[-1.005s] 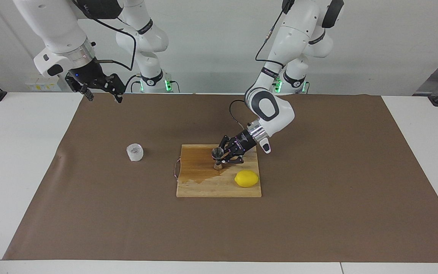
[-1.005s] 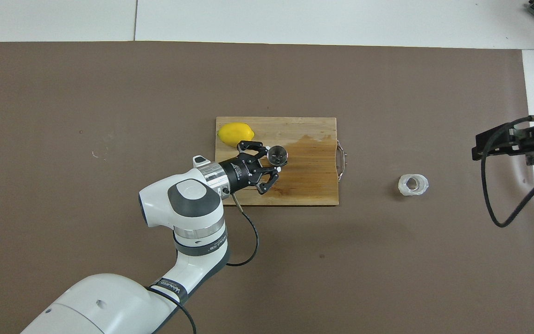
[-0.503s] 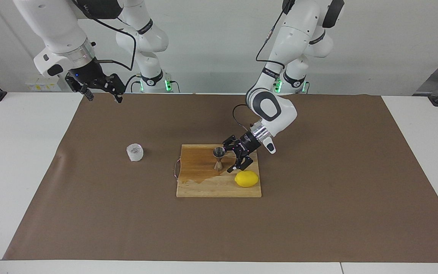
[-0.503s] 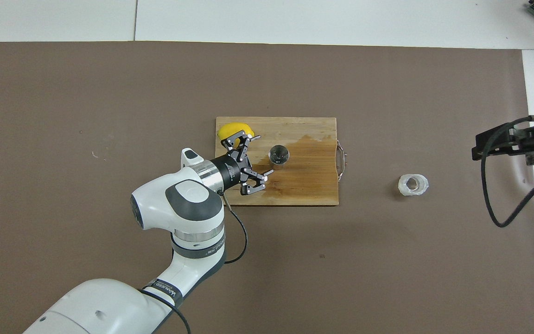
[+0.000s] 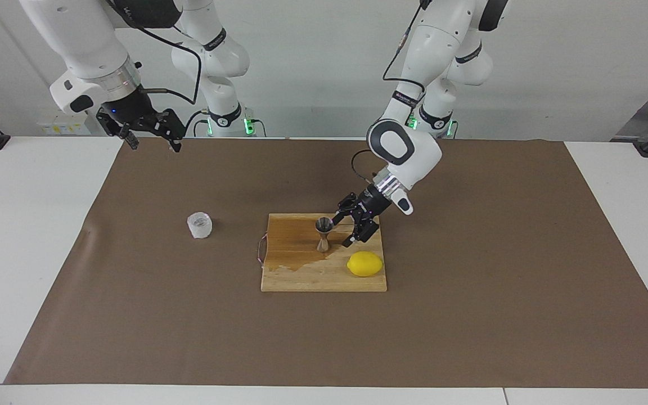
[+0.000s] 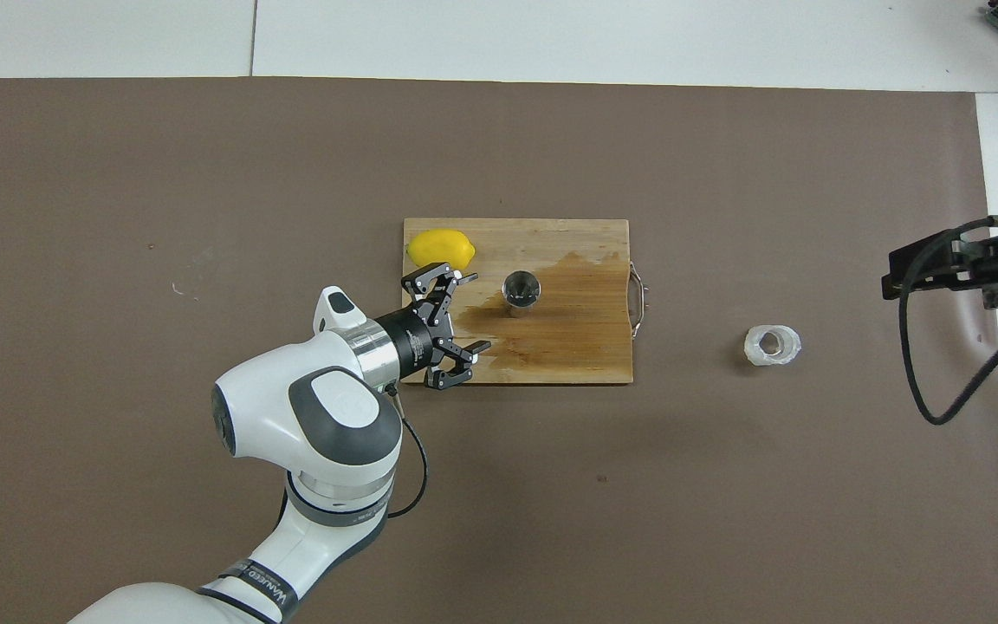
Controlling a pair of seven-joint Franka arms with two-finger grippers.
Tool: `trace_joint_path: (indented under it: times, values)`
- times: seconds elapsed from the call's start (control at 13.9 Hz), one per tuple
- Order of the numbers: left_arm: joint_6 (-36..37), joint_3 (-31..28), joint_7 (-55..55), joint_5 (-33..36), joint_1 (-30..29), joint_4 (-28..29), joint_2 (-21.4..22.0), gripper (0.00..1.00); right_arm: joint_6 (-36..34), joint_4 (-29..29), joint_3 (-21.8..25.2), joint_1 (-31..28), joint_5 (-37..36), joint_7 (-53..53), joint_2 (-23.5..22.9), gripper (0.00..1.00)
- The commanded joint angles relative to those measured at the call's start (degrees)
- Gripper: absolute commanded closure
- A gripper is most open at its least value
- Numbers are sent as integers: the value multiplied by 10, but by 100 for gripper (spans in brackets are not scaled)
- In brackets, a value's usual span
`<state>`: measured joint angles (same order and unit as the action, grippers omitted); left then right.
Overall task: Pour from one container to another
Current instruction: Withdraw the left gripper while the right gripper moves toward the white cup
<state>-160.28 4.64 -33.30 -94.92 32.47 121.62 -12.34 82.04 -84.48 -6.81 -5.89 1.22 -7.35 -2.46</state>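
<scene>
The steel jigger (image 5: 323,233) stands upright on the wooden cutting board (image 5: 301,275), at the edge of a dark wet patch. It also shows in the overhead view (image 6: 521,289). My left gripper (image 5: 345,229) is open and empty, just clear of the jigger toward the left arm's end of the board; it also shows in the overhead view (image 6: 475,312). The crinkled plastic cup (image 5: 199,225) stands on the brown mat toward the right arm's end, apart from the board; it also shows in the overhead view (image 6: 772,345). My right gripper (image 5: 149,135) waits, open and raised, over the mat's edge.
A lemon (image 5: 364,264) lies on the board's corner farther from the robots, close to the left gripper; it also shows in the overhead view (image 6: 440,248). The board (image 6: 568,243) has a metal handle (image 6: 638,299) on its end toward the cup.
My left gripper was around the jigger; it has drawn back toward the left arm's end and risen a little, leaving the jigger standing. The right arm and the cup have not moved.
</scene>
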Motion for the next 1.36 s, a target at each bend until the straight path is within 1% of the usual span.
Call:
trace_joint_path:
  times: [0.0, 0.14, 0.36, 0.43, 0.57, 0.72, 0.86, 0.93, 1.08, 1.22, 1.29]
  values:
    - [2, -3, 3, 85, -13, 31, 27, 0, -6, -11, -2, -11, 12, -6, 11, 0]
    - [28, -3, 3, 171, -36, 41, 39, 0, -6, -10, -1, -30, 13, -6, 10, 0]
    - [76, -4, 3, 306, -85, 42, 39, 0, -6, -10, -2, -29, 12, 19, 10, 0]
    - [96, -4, 3, 354, -100, 37, 40, 0, -2, -12, -2, -29, 13, 57, 10, 0]
    - [133, -4, 3, 472, -127, 25, 38, 0, 9, -14, -2, -27, 13, 142, 10, 0]
    - [165, -4, 6, 552, -154, 16, 38, 0, 27, -24, -2, -28, 12, 192, 11, 0]
    - [181, -3, 28, 642, -190, 13, 38, 0, 46, -47, -2, -32, 12, 264, 22, 0]
    - [201, -3, 39, 685, -199, 1, 37, 0, 68, -72, -2, -39, 12, 313, 32, 0]
    - [236, -3, 93, 736, -228, -23, 37, 0, 110, -117, -2, -54, 13, 407, 50, 0]
    - [247, -4, 174, 756, -255, -44, 41, 0, 124, -147, -2, -68, 14, 504, 55, 0]
    - [264, -5, 206, 786, -261, -64, 43, 0, 133, -158, -2, -79, 21, 576, 55, 0]
